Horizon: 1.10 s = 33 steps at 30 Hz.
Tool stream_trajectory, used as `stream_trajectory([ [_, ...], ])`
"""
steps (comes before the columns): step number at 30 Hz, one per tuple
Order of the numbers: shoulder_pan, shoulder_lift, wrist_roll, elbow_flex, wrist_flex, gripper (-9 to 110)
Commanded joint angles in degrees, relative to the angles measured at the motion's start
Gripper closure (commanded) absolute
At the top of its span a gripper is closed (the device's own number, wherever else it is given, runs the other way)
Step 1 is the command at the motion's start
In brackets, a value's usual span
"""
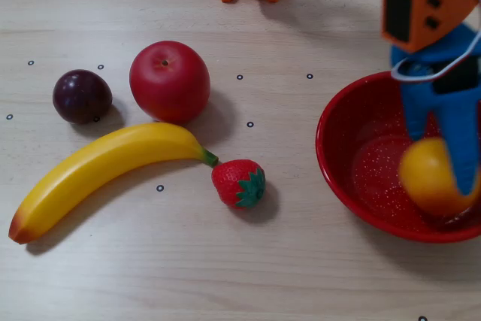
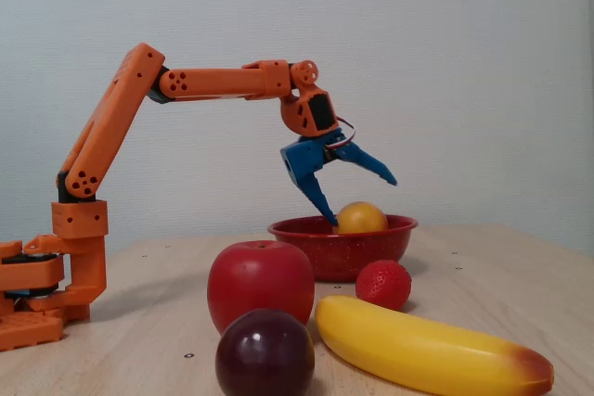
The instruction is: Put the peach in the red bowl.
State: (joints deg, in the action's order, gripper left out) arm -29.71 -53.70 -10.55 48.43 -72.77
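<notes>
Peach (image 2: 361,218) is seen sitting inside the red bowl (image 2: 390,238), w/ nothing else visible in the bowl in either view. The gripper (image 2: 364,199) is spread wide w/ nothing held, one blue finger (image 1: 461,152) close beside or touching the fruit, the other raised clear. Risk judged: peach could be knocked or rolled toward the rim, or the bowl nudged, if that finger drags on retreat; apple (image 1: 169,81), plum (image 1: 81,95), banana (image 1: 98,164), strawberry (image 1: 239,183) are left on the table, close together.

Yellow-orange peach (image 1: 430,177) in glossy red bowl (image 1: 338,167) w/ fine white speckles. Blue jaws, orange arm (image 2: 111,127). Red apple (image 1: 169,81), dark purple plum (image 1: 81,96), yellow banana (image 1: 101,163) w/ orange tip, red strawberry (image 1: 234,183) w/ green leaves. Pale wood tabletop (image 1: 225,261).
</notes>
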Motion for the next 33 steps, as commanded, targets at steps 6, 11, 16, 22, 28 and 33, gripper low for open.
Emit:
stream_trajectory([
  [6,2.64,-9.58,1.58,-2.55,-0.18,66],
  [11,4.04,-19.78,1.41,3.16,0.09,100],
  [16,6.33,-31.46,2.02,10.28,-0.97,101],
  [22,9.49,-45.53,2.2,20.57,-4.31,101],
  [28,14.68,-63.72,3.96,43.15,-3.16,101],
  [33,19.42,-82.09,8.26,66.71,1.93,101],
])
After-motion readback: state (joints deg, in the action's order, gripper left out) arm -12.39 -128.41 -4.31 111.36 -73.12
